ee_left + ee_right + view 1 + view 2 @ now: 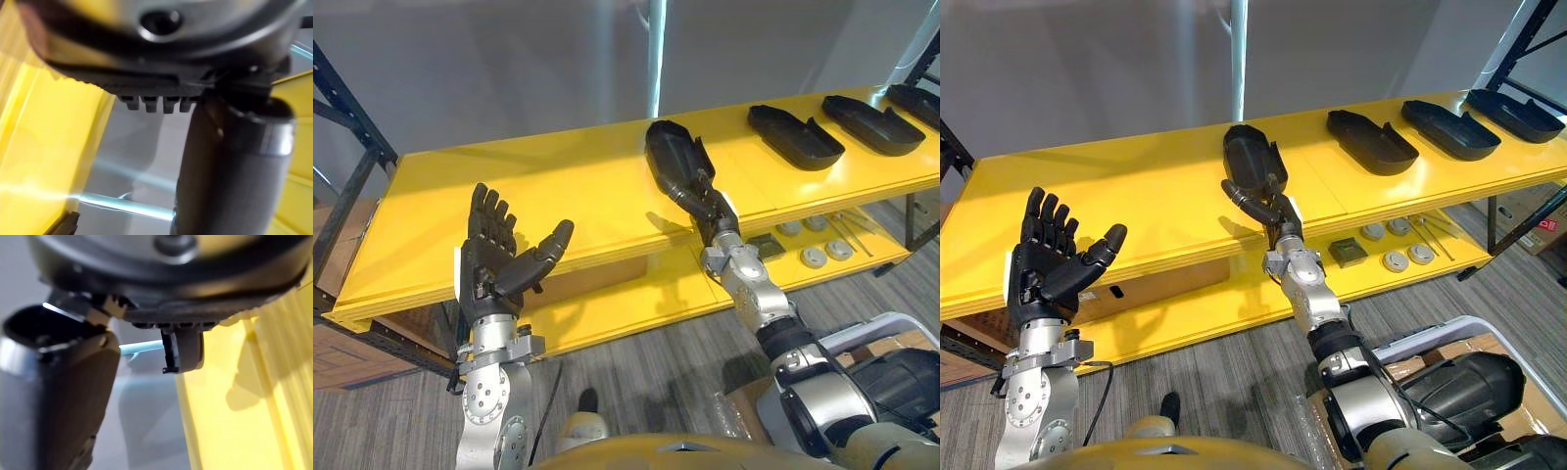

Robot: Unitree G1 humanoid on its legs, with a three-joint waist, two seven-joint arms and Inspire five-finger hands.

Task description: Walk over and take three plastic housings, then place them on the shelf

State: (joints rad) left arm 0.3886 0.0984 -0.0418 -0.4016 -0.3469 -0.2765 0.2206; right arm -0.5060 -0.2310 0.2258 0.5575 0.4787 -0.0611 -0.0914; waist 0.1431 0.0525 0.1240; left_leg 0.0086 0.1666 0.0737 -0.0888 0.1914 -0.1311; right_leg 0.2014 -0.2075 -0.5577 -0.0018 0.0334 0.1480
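Several black plastic housings lie in a row on the yellow shelf top point(558, 196). The leftmost housing point(668, 147) points its near end at the shelf's front edge. My right hand point(705, 204) reaches onto the shelf with its fingers spread at that near end point(1252, 201). Three more housings point(795, 135), point(871, 123), point(915, 103) sit to the right. My left hand point(494, 259) is raised in front of the shelf edge at the left, fingers straight, holding nothing. In the left wrist view its thumb point(225, 161) stands free beside the yellow shelf point(44, 147).
The lower yellow shelf holds round grey discs point(818, 257) and a small dark square part point(1347, 252). A cardboard box point(1136, 284) sits under the top shelf. A black frame post point(342, 127) stands at the left end. A white bin's rim point(1449, 328) is near my right side.
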